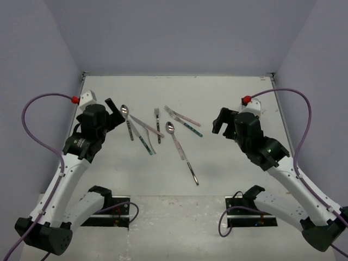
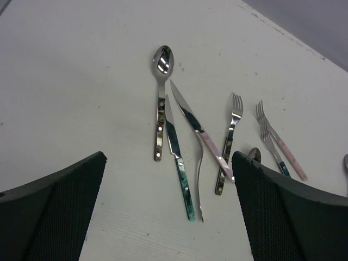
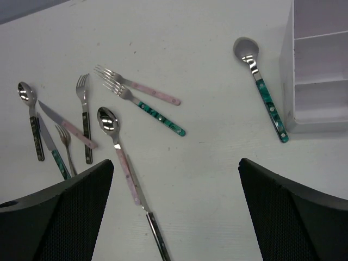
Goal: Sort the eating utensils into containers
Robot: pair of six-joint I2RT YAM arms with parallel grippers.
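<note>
Left claw (image 1: 116,110), right claw (image 1: 219,120) spread wide, empty; slim shiny metal utensils (image 1: 170,128) scattered on white bench (image 1: 228,163) toward twelve o'clock.

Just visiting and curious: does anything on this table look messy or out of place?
Nothing looks damaged or spilled. The cutlery lies scattered, and a pink-handled knife crosses a slim metal piece. One teal-handled spoon lies alone beside the white containers.

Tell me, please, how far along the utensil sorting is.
Nothing looks done: the containers show only empty compartments. Nothing in hand: left end effector and right end effector are open, empty. Remaining: the utensils all lie on the table, a teal spoon nearest the containers.
</note>
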